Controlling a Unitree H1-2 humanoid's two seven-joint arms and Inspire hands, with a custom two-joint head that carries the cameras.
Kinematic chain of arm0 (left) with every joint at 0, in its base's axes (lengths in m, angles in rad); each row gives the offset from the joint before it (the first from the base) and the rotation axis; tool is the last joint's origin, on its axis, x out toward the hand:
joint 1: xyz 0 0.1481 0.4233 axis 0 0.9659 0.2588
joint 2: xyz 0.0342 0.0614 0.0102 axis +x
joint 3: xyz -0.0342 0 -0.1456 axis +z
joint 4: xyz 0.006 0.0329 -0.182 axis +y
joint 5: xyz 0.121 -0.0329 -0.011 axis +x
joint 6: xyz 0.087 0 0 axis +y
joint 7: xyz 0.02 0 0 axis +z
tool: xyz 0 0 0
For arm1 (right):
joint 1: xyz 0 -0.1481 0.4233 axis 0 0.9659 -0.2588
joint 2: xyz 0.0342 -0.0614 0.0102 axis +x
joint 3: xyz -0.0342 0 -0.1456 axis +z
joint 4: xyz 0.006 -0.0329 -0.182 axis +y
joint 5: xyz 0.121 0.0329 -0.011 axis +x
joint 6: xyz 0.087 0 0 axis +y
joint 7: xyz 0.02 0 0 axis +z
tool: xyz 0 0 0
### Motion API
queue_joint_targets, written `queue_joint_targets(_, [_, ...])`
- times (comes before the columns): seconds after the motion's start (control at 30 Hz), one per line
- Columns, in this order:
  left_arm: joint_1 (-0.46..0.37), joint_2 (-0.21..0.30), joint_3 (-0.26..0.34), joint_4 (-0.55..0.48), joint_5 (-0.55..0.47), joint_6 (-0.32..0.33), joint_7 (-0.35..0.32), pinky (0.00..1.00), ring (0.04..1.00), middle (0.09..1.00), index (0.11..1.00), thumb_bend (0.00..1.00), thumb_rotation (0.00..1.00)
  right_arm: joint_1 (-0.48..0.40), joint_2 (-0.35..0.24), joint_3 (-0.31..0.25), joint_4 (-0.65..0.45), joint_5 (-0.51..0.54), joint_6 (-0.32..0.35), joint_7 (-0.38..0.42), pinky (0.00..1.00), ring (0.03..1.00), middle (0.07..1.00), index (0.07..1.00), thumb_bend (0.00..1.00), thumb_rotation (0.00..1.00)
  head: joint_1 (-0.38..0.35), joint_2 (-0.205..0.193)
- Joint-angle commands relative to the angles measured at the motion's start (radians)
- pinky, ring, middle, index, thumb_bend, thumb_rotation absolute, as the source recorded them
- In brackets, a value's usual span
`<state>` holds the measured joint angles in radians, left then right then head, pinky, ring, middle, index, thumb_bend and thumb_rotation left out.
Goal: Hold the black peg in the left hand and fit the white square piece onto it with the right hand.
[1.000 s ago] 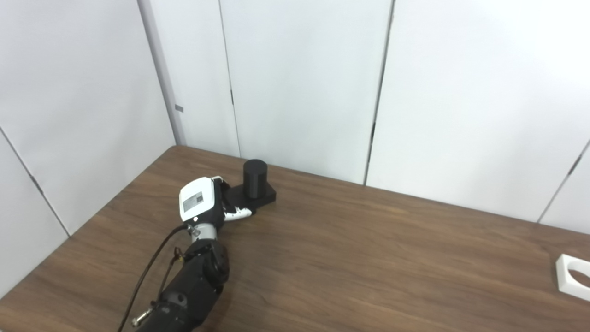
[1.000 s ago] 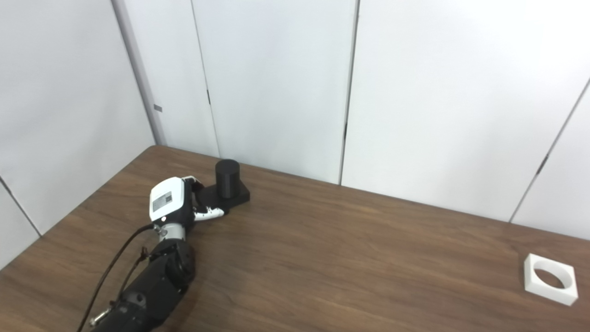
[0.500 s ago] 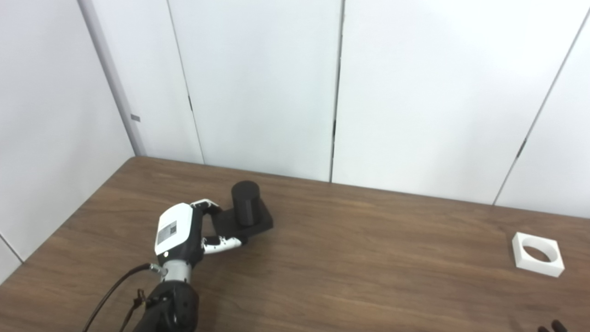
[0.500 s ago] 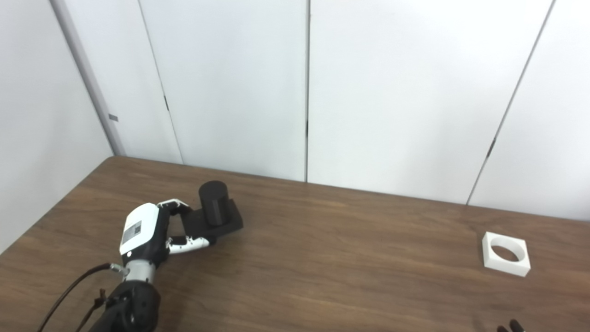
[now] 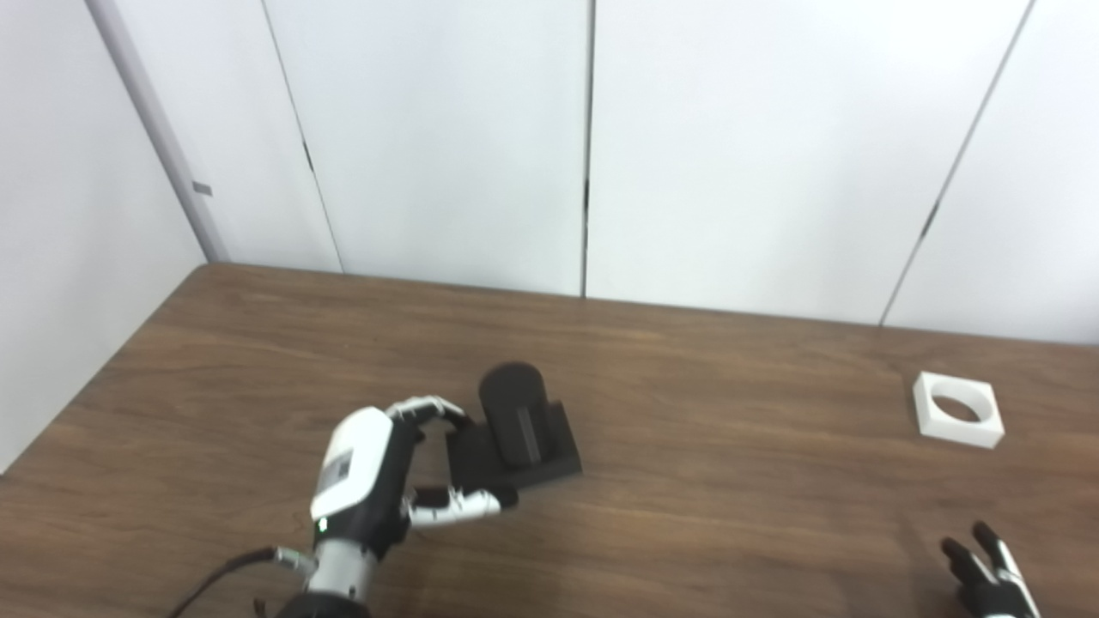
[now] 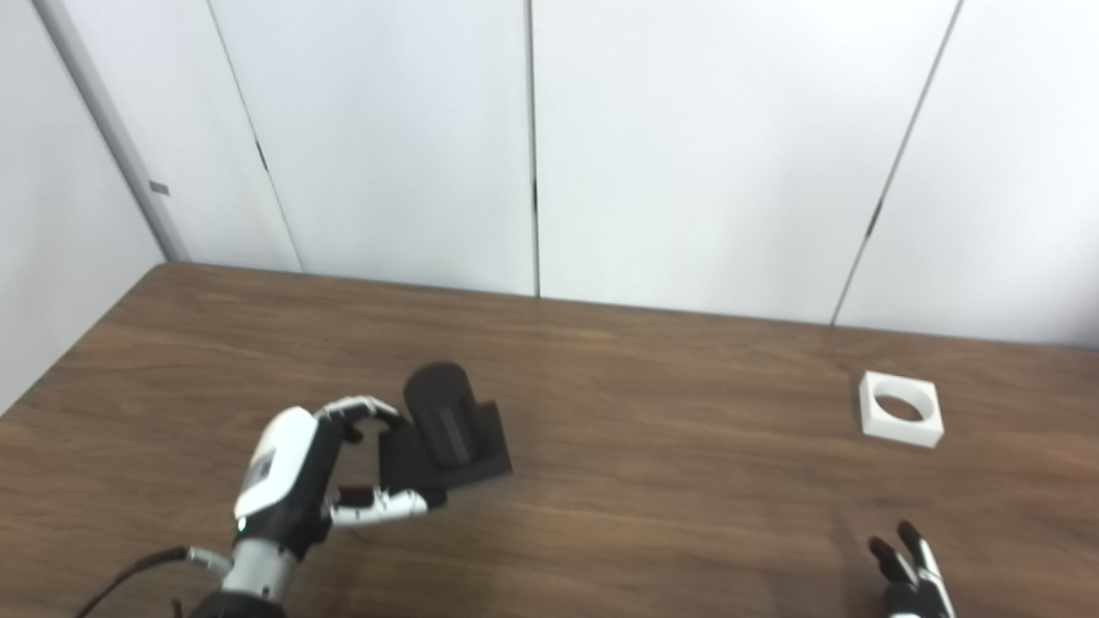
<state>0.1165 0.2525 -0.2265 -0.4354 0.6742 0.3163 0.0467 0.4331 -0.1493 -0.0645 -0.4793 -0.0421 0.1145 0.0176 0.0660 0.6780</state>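
Peg: black peg [image 5: 513,412] stood upright on its square black base [image 5: 549,455], left of centre on the worktop [image 5: 730,532], so its top was free to take the ring piece.
Left hand: my left hand [image 5: 365,481] had its fingers [image 5: 425,408] curled over the base's far edge and the thumb [image 5: 455,505] along its near edge, pinching the base rather than the post; I judged that kept the post clear.
White piece: white square piece [image 5: 958,409], with its round hole facing up, lay flat far to the right, well apart from the peg and untouched.
Right hand: my right hand [image 5: 987,575] showed only at the bottom edge, fingers spread, holding nothing, near but short of the white piece.
Change: the head camera had panned right; against the worktop's left edge, peg and base had come nearer centre and toward me, and more of the right hand showed.
Stage: I judged the peg held and the pickup not yet begun.
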Motion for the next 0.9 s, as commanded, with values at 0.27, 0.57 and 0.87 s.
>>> queue_joint_targets(0.27, [0.101,-0.012,-0.095,-0.053,0.098,-0.164,-0.039,0.83,0.797,0.722,0.481,0.52,0.04,-0.005,0.003,0.007,-0.092,-0.009,0.052,0.008,0.95,0.934,0.894,0.952,0.42,1.0,-0.078,0.069])
queue_joint_targets(0.57, [0.15,-0.032,-0.148,-0.019,0.134,-0.254,-0.057,0.88,0.798,0.722,0.481,0.52,0.05,-0.011,0.011,0.012,-0.124,-0.024,0.099,0.007,0.92,0.917,0.876,0.937,0.46,1.0,-0.103,0.103])
queue_joint_targets(0.87, [0.157,-0.056,-0.182,0.035,0.124,-0.304,-0.089,0.85,0.786,0.715,0.482,0.52,0.05,-0.02,0.016,0.02,-0.135,-0.036,0.12,0.01,0.91,0.911,0.871,0.933,0.48,1.0,-0.147,0.134])
